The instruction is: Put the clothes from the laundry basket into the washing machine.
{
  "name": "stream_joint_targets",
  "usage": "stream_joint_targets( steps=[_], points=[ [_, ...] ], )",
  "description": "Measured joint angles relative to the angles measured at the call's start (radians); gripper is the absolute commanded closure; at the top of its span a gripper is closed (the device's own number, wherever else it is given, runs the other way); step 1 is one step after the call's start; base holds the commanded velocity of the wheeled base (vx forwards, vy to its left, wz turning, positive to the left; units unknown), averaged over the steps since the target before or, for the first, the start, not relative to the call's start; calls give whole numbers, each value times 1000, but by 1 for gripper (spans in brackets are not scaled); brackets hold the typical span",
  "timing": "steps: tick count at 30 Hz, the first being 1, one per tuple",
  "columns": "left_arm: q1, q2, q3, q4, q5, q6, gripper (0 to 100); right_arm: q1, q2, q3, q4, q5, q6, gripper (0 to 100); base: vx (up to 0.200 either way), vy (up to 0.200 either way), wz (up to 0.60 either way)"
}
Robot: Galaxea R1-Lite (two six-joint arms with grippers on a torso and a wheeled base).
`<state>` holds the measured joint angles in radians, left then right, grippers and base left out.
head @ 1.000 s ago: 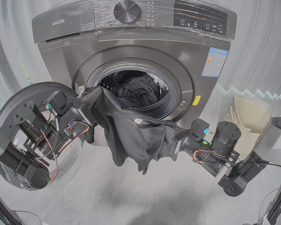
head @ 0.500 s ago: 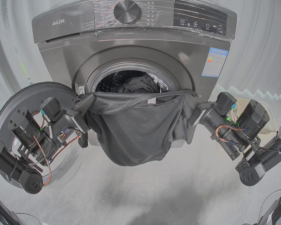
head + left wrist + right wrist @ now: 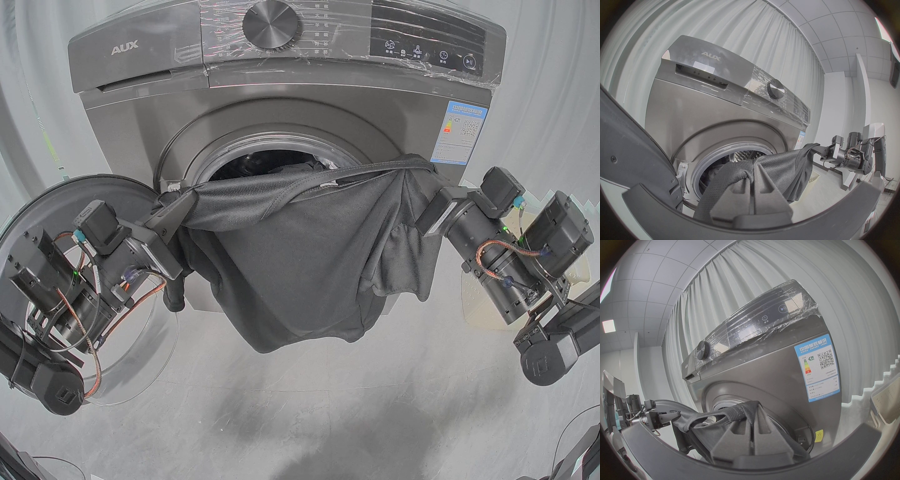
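I'm looking on from the robot's own head and wrist cameras. The head camera sits high in front of the washing machine and tilts down at its front and the floor. It is near enough that the cabinet spreads from 10 to 2 o'clock.

The left wrist camera rides just behind the left gripper, low by the open door, at about 8 o'clock of the drum opening. It looks up across the machine's front toward the ceiling, and the right gripper shows farther off.

The right wrist camera sits the same way behind its own fingers, at about 3 o'clock of the opening, looking back along the front.

All three views share the control dial, the opening's rim and the dark garment stretched between the arms.
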<state>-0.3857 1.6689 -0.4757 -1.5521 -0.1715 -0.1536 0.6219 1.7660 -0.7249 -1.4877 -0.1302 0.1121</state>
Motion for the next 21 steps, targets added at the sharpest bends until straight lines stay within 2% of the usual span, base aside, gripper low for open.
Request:
stream_joint_targets(
  steps=[9,12,18,21],
  points=[
    [-7,-20,-7,0,0,0,100,2,-18,-11,2,-1,0,100,0,0,0],
    [-13,-23,-7,0,0,0,100,5,-22,-11,4,-14,1,100,0,0,0],
    [-41,-22,-7,0,0,1,100,14,-27,-11,6,-22,7,100,0,0,0],
    [-77,-16,-9,0,1,10,100,21,-26,-7,6,-24,11,100,0,0,0]
  ],
)
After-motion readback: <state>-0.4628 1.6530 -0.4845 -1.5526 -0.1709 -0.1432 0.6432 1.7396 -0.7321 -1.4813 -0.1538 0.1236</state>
